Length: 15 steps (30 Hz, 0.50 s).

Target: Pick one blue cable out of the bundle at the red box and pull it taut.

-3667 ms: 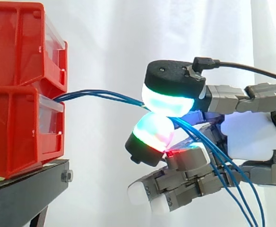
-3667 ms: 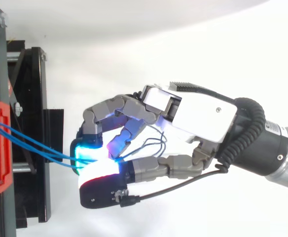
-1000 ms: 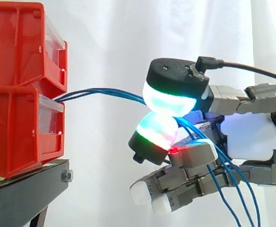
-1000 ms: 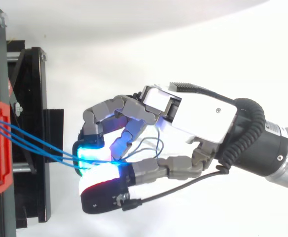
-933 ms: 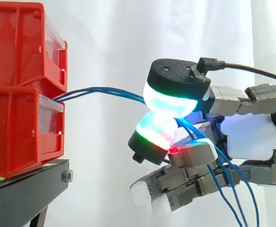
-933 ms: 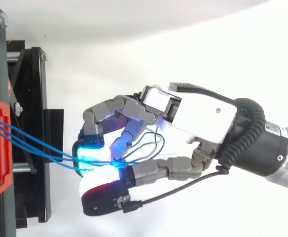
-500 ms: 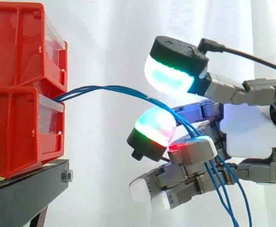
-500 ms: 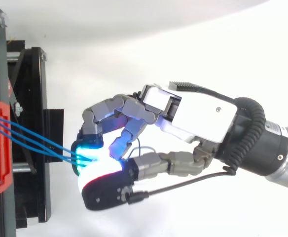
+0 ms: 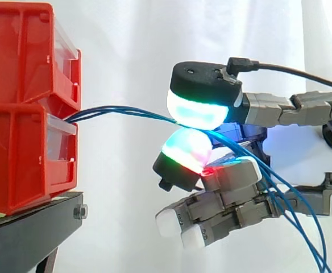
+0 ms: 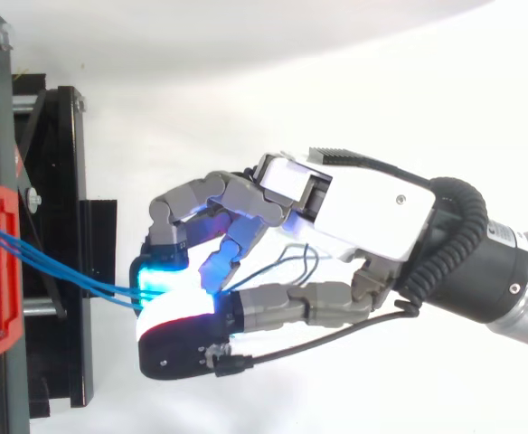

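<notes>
Robot's hand [image 10: 363, 208] pinches the blue cables [image 9: 126, 111] (several together) running from the red bins [image 9: 18, 153]

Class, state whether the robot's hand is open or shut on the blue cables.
Shut: the hand pinches the blue cables between its glowing pads.

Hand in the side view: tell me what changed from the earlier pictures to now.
Half a second ago the upper fingertip had lifted off the blue cables; now it is back down and the hand pinches them against the lower pad, as at first. The red bins and black stand have not moved.
</notes>
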Motion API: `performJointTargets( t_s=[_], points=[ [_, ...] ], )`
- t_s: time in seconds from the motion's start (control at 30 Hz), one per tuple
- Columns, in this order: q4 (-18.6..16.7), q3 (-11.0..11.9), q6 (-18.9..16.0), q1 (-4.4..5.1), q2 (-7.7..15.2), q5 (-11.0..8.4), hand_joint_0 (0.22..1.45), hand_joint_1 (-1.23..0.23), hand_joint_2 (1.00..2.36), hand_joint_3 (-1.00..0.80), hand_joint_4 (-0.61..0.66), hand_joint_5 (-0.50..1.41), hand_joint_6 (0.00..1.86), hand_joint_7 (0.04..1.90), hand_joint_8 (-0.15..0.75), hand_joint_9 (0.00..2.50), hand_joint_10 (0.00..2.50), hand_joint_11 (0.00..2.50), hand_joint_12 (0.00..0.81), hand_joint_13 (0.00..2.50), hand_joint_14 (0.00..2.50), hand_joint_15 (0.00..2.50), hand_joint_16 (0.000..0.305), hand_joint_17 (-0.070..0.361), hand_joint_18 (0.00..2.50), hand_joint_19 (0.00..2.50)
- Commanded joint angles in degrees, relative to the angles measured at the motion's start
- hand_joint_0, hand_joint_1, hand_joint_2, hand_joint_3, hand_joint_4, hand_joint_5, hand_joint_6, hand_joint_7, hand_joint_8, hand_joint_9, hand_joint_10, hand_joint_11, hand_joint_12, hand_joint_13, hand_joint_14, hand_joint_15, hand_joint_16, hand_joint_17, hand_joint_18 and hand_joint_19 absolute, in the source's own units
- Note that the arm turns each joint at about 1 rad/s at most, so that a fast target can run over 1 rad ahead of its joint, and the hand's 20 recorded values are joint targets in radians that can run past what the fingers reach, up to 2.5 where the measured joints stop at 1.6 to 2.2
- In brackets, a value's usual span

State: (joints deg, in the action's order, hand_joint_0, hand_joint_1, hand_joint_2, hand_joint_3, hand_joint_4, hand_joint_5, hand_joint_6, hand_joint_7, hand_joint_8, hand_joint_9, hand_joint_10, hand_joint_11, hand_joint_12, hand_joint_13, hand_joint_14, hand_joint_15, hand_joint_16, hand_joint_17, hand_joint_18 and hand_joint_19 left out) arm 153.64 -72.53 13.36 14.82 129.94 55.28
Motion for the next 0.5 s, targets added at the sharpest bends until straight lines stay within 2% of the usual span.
performJointTargets(
  t_s=[0.0, 0.17, 0.37, 0.47],
  points=[
    [0.0, 0.3, 0.0, -0.06, 0.0, 0.00, 0.67, -0.93, 1.02, -0.15, 0.16, -0.11, 0.89, 1.31, 0.314, 1.31, 0.01, 1.50, 0.356, 0.78, 0.02, 0.45, 0.050, 0.113, 0.64, 0.37],
    [0.1, 0.9, 0.0, -0.06, 0.0, 0.00, 0.74, -0.98, 1.02, -0.21, 0.15, -0.11, 0.87, 1.53, 0.318, 1.30, 0.02, 1.46, 0.352, 0.76, 0.02, 0.43, 0.050, 0.112, 0.63, 0.33],
    [0.3, 1.0, 0.2, -0.06, 0.1, 0.00, 0.80, -0.95, 1.01, -0.40, 0.05, -0.12, 0.88, 1.53, 0.302, 1.25, 0.02, 1.43, 0.343, 0.71, 0.02, 0.40, 0.050, 0.112, 0.59, 0.30],
    [0.3, 0.9, 0.2, -0.06, 0.1, 0.00, 0.82, -0.94, 1.00, -0.50, 0.00, -0.13, 0.89, 1.56, 0.267, 1.23, 0.02, 1.41, 0.333, 0.70, 0.02, 0.40, 0.049, 0.111, 0.58, 0.29]
  ],
)
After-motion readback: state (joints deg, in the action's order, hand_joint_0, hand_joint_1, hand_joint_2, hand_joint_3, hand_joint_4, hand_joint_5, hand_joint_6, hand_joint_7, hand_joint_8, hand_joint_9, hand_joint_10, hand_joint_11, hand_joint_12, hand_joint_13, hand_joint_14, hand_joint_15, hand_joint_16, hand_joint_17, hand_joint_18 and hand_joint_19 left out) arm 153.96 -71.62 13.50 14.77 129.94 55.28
